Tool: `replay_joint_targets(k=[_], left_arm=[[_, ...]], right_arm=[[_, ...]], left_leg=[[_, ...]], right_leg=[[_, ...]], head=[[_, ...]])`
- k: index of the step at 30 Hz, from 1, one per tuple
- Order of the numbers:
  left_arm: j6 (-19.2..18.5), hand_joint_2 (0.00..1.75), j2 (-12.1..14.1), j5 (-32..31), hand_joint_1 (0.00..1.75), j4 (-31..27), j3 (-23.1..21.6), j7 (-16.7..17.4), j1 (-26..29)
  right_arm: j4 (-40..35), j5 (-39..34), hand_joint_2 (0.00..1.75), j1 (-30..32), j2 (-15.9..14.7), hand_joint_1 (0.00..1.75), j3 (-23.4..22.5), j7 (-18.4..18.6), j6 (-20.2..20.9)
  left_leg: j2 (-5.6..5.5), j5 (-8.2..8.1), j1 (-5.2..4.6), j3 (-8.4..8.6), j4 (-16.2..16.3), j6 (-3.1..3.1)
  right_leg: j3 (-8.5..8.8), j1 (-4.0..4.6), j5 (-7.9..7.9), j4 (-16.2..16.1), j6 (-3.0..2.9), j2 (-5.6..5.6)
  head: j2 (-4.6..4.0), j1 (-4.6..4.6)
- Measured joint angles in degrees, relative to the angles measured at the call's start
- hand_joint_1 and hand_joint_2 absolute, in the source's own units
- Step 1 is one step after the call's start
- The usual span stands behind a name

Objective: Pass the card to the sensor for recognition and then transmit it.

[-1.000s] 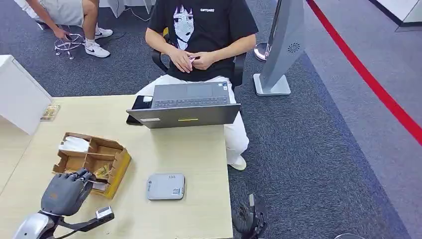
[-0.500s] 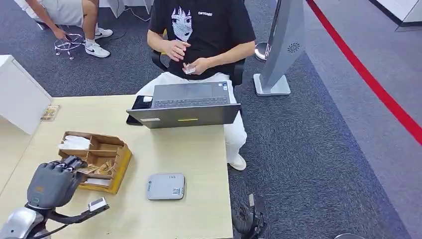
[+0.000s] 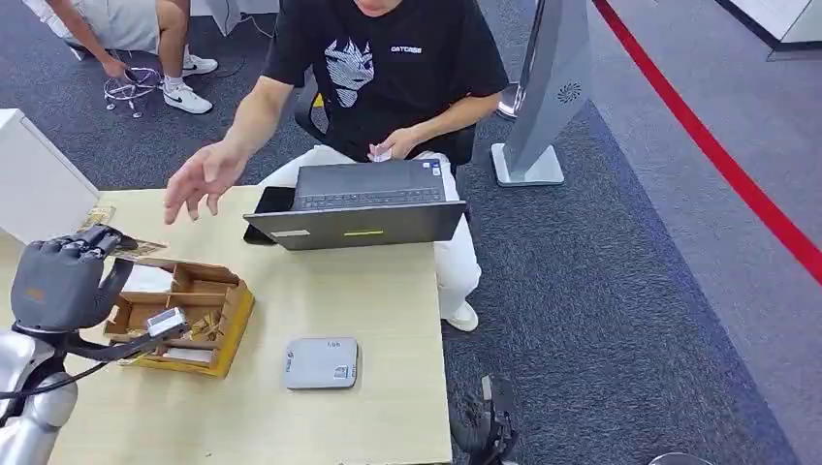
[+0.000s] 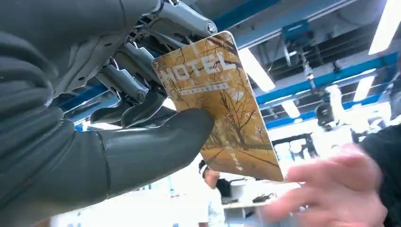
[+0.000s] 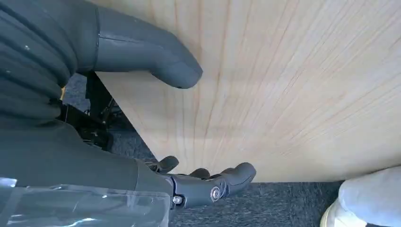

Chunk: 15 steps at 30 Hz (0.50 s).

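Overhead ceiling lights back the left hand's fingers (image 4: 142,101) pinching the card (image 4: 222,104).

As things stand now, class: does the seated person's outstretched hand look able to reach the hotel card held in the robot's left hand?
Probably yes. The person's hand hovers open just beyond the card, which sticks out past the left hand gripping it, and nothing lies between them.

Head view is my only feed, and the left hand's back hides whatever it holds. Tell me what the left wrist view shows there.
Observer: The left hand pinches a golden card printed HOTEL between thumb and fingers.
Operator: Report the person's reach.
Observer: The person's hand is blurred, beside the card's free end; contact cannot be told.
Operator: Give the right hand.
Observer: The right hand holds nothing, fingers apart beside the table edge.
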Motion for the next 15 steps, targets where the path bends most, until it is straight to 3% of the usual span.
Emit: replay_joint_targets(k=[5,10,11,12,14,15], left_arm=[[-3.14,1.75,-1.4,0.57,1.75,9.18,-0.04,1.59,-11.39],[-2.84,1.75,-3.61,-0.98,1.75,19.83,-0.79,2.08,-21.2],[-2.62,1.75,-4.11,-0.98,1.64,21.73,-0.85,2.08,-22.45],[-2.45,1.75,-4.44,-0.92,1.4,23.39,-0.94,2.03,-23.55],[-1.92,1.75,-4.72,-0.33,0.1,26.05,-1.11,1.49,-24.43],[-1.88,1.75,-4.79,0.35,0.0,26.77,-1.14,1.02,-24.45]], right_arm=[[-0.02,1.0,1.75,-0.3,0.0,0.0,0.87,1.05,-0.02],[-0.02,1.33,1.75,-0.43,0.0,0.0,1.66,1.29,-0.09],[-0.02,1.33,1.75,-0.43,0.07,0.0,1.81,1.44,-0.07],[-0.02,1.33,1.75,-0.43,0.09,0.0,1.99,1.55,-0.07],[-0.02,1.33,1.75,-0.42,0.09,0.0,2.38,1.64,-0.07],[-0.02,1.33,1.75,-0.41,0.09,0.0,2.45,1.64,-0.07]], left_leg=[[-0.03,0.12,0.22,-0.11,0.02,-0.17],[0.1,0.17,0.31,-0.06,0.02,-0.26],[0.13,0.17,0.31,-0.03,0.01,-0.26],[0.16,0.17,0.32,-0.01,0.01,-0.26],[0.24,0.17,0.32,0.05,-0.02,-0.26],[0.27,0.17,0.32,0.08,-0.03,-0.26]], right_leg=[[-0.12,0.17,0.15,0.04,-0.22,-0.05],[-0.16,0.28,0.2,0.1,-0.26,0.08],[-0.15,0.28,0.21,0.12,-0.27,0.11],[-0.16,0.28,0.21,0.15,-0.28,0.15],[-0.16,0.28,0.22,0.18,-0.29,0.24],[-0.16,0.28,0.22,0.18,-0.3,0.29]], head=[[0.0,0.04],[0.0,0.07],[0.0,0.02],[0.0,0.02],[0.0,0.02],[0.0,0.02]])
